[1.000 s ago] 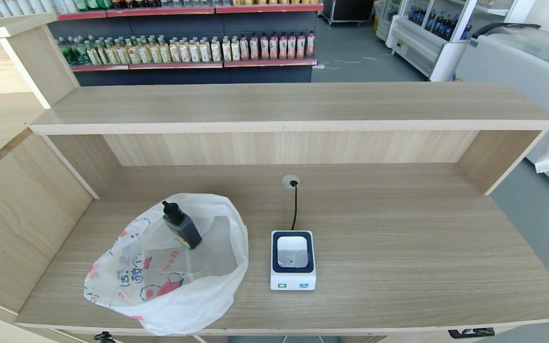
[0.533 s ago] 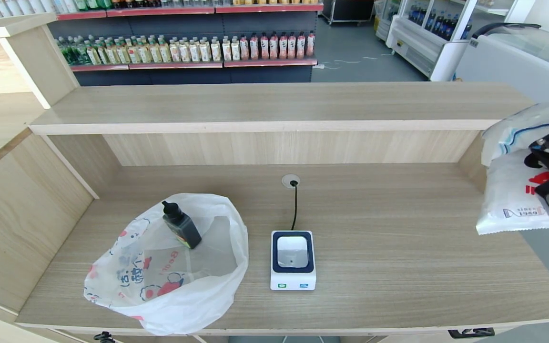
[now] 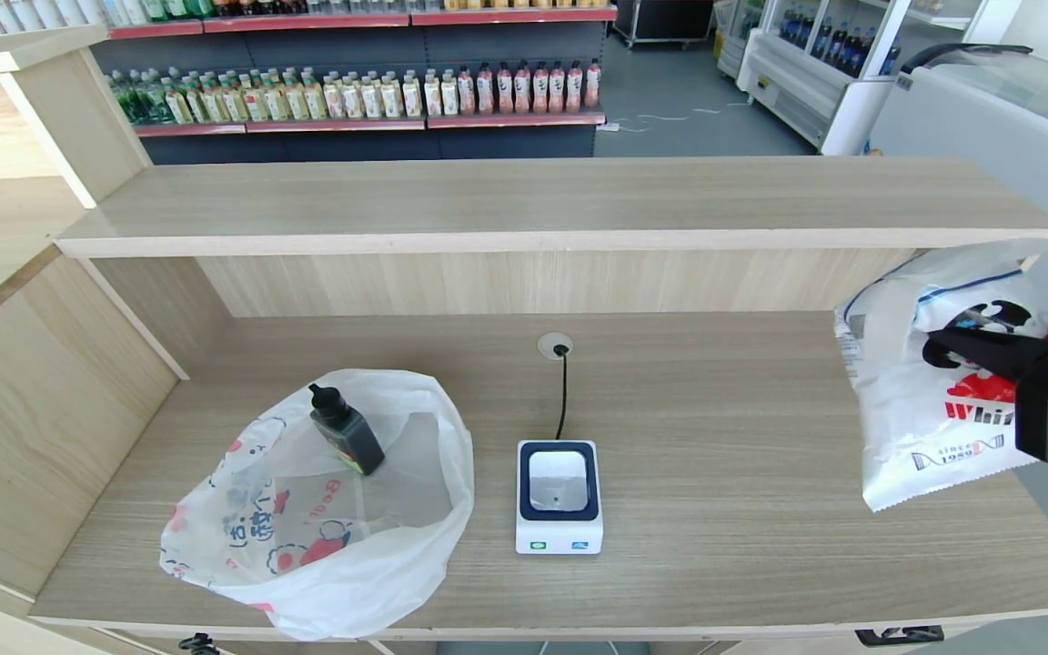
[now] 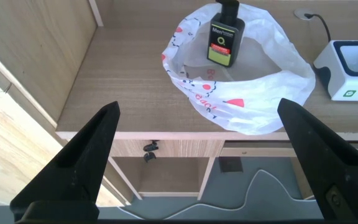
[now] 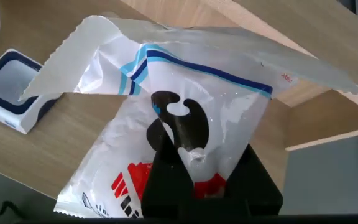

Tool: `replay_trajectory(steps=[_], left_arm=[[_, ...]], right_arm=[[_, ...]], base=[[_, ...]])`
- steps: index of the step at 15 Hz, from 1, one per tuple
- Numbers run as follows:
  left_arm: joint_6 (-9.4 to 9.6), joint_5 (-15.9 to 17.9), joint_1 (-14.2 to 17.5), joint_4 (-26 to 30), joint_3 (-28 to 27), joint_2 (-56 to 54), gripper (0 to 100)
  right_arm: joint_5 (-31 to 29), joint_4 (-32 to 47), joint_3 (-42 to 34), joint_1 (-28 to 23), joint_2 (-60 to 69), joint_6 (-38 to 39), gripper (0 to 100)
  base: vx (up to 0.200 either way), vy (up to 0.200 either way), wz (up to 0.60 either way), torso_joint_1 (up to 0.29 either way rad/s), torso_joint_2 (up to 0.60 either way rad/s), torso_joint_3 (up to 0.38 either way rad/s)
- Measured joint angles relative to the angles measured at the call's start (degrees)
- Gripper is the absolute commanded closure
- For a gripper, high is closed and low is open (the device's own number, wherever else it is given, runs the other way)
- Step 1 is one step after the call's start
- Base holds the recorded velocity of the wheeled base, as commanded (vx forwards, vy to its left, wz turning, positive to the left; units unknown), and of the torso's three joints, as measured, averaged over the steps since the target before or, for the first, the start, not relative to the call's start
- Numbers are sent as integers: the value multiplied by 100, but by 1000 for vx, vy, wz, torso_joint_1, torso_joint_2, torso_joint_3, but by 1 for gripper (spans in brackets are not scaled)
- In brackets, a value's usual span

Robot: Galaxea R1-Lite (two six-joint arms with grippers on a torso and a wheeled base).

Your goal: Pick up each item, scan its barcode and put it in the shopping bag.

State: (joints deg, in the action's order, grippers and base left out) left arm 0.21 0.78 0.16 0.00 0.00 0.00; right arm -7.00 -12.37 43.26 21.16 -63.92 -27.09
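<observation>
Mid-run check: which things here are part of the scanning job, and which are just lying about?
Job: white packet held in the right pincer; scanner; shopping bag; black bottle already inside it.
Not the job: drink shelves; chillers; upper ledge of the counter.

1. Lower left on the wooden bench [image 3: 760, 473]: white plastic shopping bag [image 3: 356, 582], dark pump bottle [image 3: 347, 431] inside.
2. Frame centre, right of it: white box scanner [image 3: 559, 497].
3. Right edge: white plastic packet [image 3: 906, 428].
</observation>
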Motion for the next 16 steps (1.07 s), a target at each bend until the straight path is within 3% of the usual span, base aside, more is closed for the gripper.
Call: replay_trajectory(steps=[5,9,12,16], left_arm=[[1,1,0,0,0,0,0],[0,1,0,0,0,0,0],[0,1,-2,0,0,0,0],[0,0,-5,2,-2,0,0]], right_arm=[[534,127,-44,-236,-124,530,100],[1370,580,-127,-513,-52,783,100],[1734,553,-200,-512,39,1078,100],[1766,518,-245,-375,69,1209,100]], base=[[0,0,0,0,0,0],[0,0,0,0,0,0],[0,0,600,5,-2,2],[0,0,450,4,5,2]])
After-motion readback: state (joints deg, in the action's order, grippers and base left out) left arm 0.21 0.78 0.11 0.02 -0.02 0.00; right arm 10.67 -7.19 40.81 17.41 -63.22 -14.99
